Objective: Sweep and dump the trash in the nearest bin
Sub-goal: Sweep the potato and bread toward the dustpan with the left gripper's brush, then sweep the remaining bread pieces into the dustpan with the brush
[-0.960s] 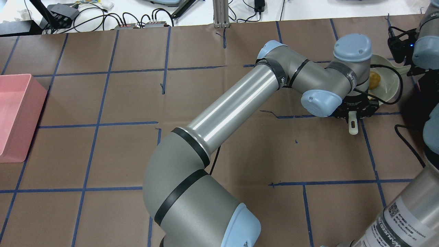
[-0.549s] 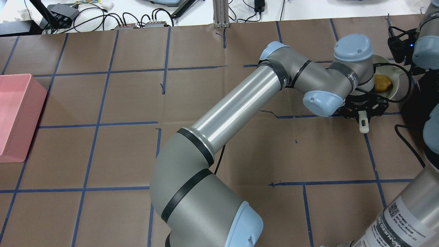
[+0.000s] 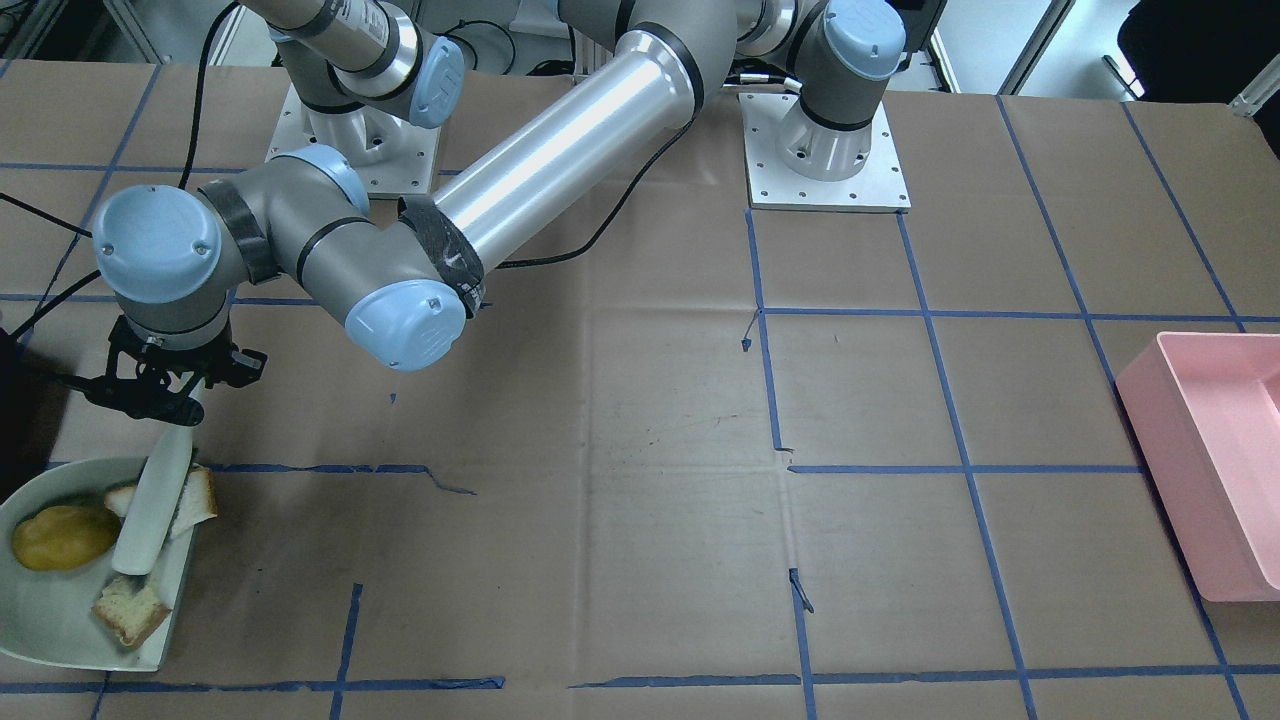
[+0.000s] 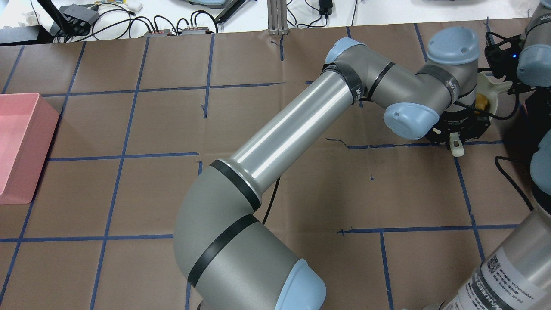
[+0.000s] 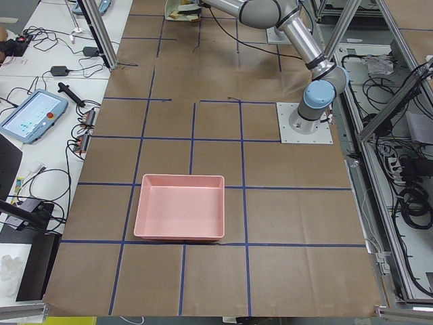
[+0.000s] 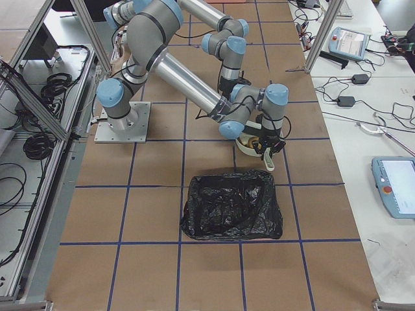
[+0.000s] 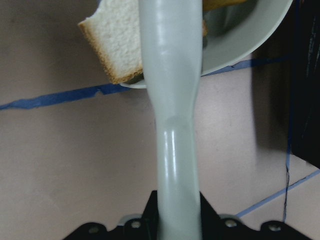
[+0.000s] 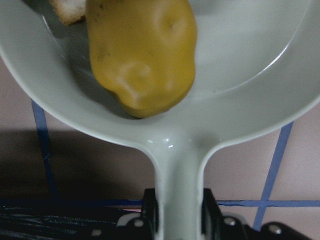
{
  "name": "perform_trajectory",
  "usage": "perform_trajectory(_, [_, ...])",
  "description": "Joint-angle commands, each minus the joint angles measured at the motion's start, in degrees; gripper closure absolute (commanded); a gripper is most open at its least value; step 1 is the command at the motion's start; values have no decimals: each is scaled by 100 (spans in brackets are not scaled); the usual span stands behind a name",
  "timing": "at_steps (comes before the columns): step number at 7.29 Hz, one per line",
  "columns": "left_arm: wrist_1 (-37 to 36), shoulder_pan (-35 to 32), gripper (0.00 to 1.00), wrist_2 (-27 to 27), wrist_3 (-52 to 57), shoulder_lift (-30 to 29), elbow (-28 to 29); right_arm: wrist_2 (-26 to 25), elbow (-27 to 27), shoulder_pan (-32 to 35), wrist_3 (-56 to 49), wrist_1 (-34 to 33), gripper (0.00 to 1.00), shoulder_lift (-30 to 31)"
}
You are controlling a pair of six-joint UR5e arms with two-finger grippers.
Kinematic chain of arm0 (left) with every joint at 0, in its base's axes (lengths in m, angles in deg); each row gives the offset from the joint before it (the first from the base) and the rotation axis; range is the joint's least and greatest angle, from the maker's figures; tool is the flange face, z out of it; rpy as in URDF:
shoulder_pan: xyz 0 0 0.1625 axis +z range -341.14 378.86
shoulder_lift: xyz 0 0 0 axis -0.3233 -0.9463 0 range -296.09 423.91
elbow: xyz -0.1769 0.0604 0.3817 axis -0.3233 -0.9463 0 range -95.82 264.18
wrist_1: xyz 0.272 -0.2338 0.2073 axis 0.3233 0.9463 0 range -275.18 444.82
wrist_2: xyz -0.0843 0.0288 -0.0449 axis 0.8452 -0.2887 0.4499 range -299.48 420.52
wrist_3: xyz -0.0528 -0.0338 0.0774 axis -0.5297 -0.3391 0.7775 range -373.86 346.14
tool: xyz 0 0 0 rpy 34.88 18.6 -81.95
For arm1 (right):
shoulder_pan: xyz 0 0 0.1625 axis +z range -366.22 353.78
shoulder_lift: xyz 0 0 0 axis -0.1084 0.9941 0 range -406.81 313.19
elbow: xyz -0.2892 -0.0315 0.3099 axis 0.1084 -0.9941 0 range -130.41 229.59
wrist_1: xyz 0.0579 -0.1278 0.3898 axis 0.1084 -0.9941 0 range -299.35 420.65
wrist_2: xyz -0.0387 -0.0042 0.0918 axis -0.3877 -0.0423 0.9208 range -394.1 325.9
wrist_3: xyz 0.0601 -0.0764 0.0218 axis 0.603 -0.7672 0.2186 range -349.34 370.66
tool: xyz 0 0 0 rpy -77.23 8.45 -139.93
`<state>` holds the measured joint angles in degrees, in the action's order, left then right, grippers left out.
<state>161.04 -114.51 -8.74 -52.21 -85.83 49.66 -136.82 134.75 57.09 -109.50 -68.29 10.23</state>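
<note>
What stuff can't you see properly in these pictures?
Front-facing view: the left edge cuts off the dustpan.
Left wrist view: the sweeper covers part of one bread piece; the other doesn't show.
Overhead view: the left arm hides both bread pieces and most of the potato.
Left side view: the dustpan is tiny and cut by the top edge.
Right side view: the black bag is too dark to see inside.

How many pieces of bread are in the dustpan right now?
2. The first bread piece lies at the dustpan's rim nearer the robot, partly under the white sweeper; the second bread piece sits farther from the robot. More could hide beneath the sweeper.
</note>
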Motion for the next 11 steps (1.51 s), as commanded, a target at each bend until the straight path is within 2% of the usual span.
perform_trajectory(1, [200, 13, 100, -228, -111, 304, -72, 15, 9, 6, 1, 0, 100, 0])
perform_trajectory(2, [514, 30, 100, -237, -103, 505, -238, 15, 9, 6, 1, 0, 100, 0])
perform_trajectory(4, [605, 92, 100, -298, -68, 901, -799, 24, 9, 6, 1, 0, 100, 0])
perform_trajectory(10, [561, 197, 100, -324, -68, 1157, -854, 24, 9, 6, -8, 0, 100, -8])
perform_trajectory(11, [361, 206, 100, -386, -85, 1166, -811, 24, 9, 6, -16, 0, 100, -8])
